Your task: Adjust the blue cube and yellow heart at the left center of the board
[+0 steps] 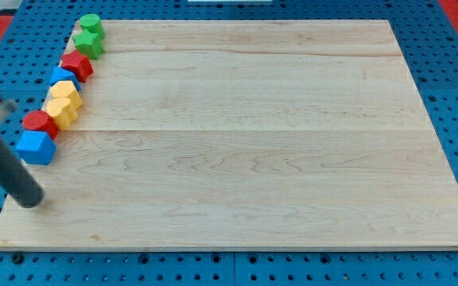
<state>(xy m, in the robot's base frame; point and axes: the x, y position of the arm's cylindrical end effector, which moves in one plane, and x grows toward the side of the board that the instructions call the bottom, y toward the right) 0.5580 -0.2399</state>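
My tip [29, 200] rests just below the blue cube [36, 147], not touching; no jaws fitted. Yellow heart [62, 110] sits mid-row at desk [245, 159] left edge. Adjustment looks unfinished.

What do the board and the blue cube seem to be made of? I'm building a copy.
The board looks like pale, unvarnished wood: grain lines and plank seams show. The blue cube looks like matte, solid-coloured plastic, though painted wood is possible. My tip rests below it.
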